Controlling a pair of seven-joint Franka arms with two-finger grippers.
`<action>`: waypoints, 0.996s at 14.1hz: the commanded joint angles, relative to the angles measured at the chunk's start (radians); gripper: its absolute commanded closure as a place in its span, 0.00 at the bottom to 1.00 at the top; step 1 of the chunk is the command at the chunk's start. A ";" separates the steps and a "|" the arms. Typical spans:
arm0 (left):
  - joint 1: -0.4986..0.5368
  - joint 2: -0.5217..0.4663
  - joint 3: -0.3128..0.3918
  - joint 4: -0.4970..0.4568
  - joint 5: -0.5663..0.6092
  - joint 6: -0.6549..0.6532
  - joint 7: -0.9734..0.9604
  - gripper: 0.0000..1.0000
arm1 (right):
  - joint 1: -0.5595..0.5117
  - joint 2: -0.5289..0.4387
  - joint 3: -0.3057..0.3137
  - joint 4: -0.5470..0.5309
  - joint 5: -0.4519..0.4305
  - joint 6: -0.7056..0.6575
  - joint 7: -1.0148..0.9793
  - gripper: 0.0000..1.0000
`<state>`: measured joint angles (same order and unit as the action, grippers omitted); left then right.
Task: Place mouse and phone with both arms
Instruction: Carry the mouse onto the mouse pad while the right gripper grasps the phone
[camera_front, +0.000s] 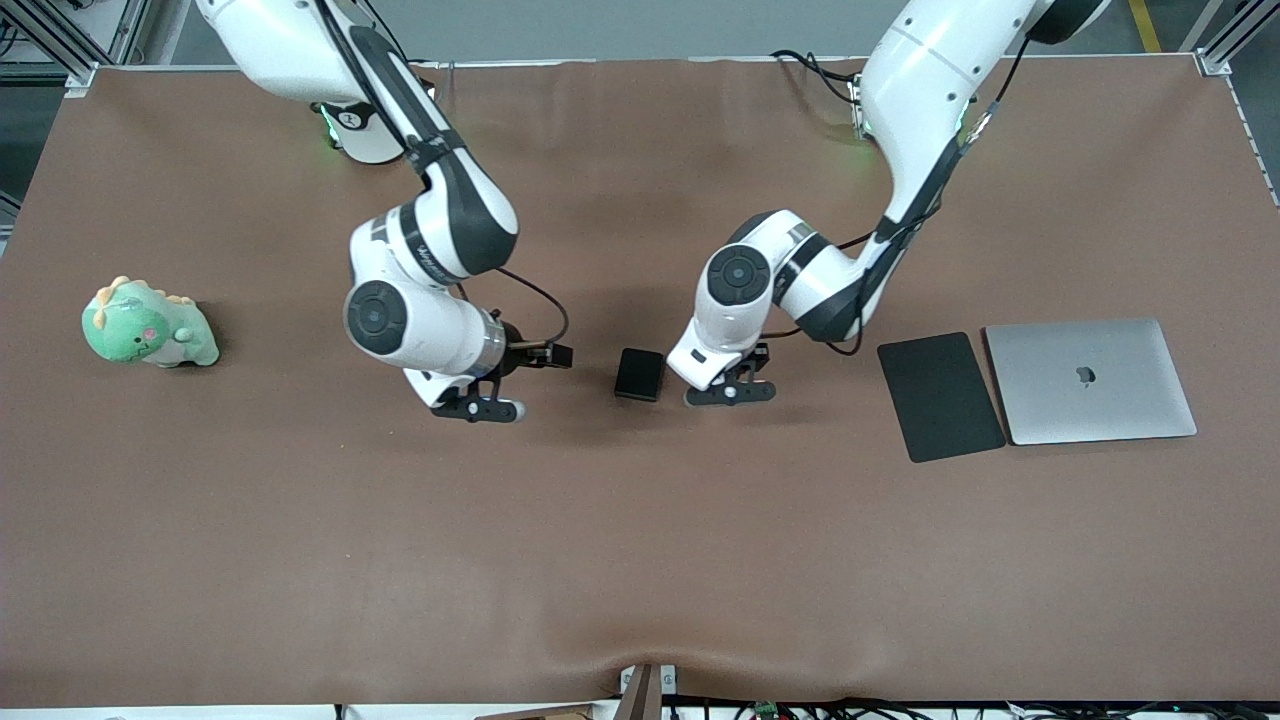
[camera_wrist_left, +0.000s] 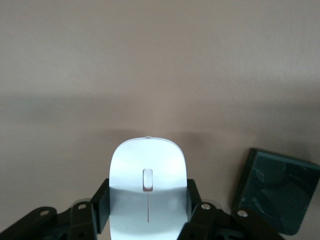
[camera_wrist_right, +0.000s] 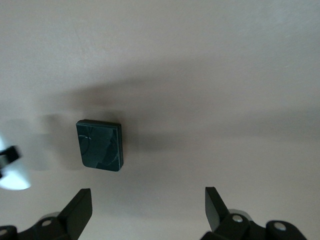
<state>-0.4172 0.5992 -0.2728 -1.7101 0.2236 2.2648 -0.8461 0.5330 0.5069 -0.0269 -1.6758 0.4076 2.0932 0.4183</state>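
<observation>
1. Down at the middle of the brown bench (camera_front: 640, 560), the left tool (camera_front: 730, 392) sits low, with its fingers (camera_wrist_left: 100, 202) pressed against both sides of the mouse (camera_wrist_left: 148, 187), so it is gripping the mouse.
2. From the front camera the mouse is almost wholly hidden under that tool; the left wrist view shows its white shell with the scroll wheel between the pads.
3. Just beside the left tool, toward the right arm's end of the bench, the phone (camera_front: 640, 374) lies flat on the bench, touched by neither tool.
4. Over the bench on that same side of the phone, the right tool (camera_front: 480, 408) hangs with its fingers (camera_wrist_right: 77, 210) spread wide and nothing between them.
5. A black mouse pad (camera_front: 940, 396) lies toward the left arm's end of the bench, with a closed silver laptop (camera_front: 1090, 381) just beside it, farther toward that end.
6. A green plush dinosaur (camera_front: 148, 325) sits well apart near the right arm's end.
</observation>
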 joint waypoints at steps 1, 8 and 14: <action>0.066 -0.084 -0.017 -0.022 0.008 -0.092 0.044 0.46 | 0.042 0.108 -0.010 0.120 -0.023 -0.004 0.077 0.00; 0.299 -0.186 -0.042 -0.051 -0.003 -0.217 0.297 0.46 | 0.159 0.335 -0.011 0.393 -0.131 -0.007 0.235 0.00; 0.460 -0.182 -0.048 -0.112 0.010 -0.194 0.458 0.46 | 0.191 0.412 -0.013 0.456 -0.228 -0.006 0.341 0.00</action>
<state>0.0077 0.4356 -0.3036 -1.7797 0.2235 2.0548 -0.4176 0.7038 0.8840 -0.0312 -1.2681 0.2282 2.1044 0.6876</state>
